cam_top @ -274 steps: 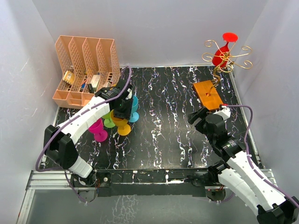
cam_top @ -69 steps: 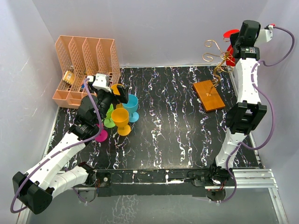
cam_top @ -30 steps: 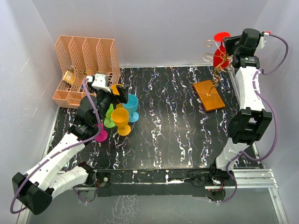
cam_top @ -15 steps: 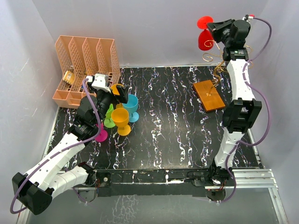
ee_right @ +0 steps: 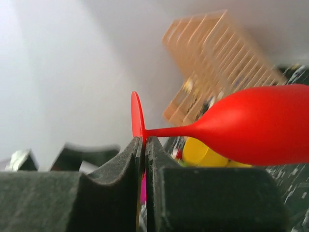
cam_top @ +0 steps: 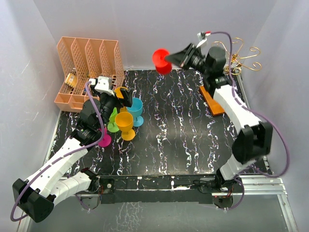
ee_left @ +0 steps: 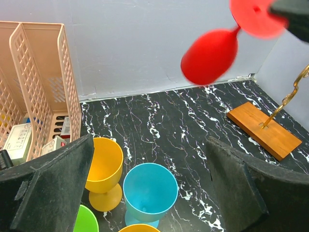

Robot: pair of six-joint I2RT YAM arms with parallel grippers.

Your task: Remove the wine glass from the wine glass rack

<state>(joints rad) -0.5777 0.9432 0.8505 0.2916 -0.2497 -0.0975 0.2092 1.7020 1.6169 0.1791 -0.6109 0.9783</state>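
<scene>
High over the back of the black marbled table (cam_top: 183, 130), the right gripper (cam_top: 176, 58) pinches the flat round foot of the red plastic wine glass (cam_top: 161, 61). It hangs upside down in mid-air, bowl below the foot, well apart from the gold wire wine glass rack (cam_top: 240, 55) w/ its orange-brown base (cam_top: 211, 100). The left gripper (ee_left: 149, 145) gapes wide, holding nothing, over the teal cup (ee_left: 149, 186) & yellow cup (ee_left: 106, 159) near the peach file organizer (cam_top: 89, 55).

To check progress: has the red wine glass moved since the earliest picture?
Yes. The red wine glass has left the gold rack and now hangs to its left, held by the right gripper.
</scene>
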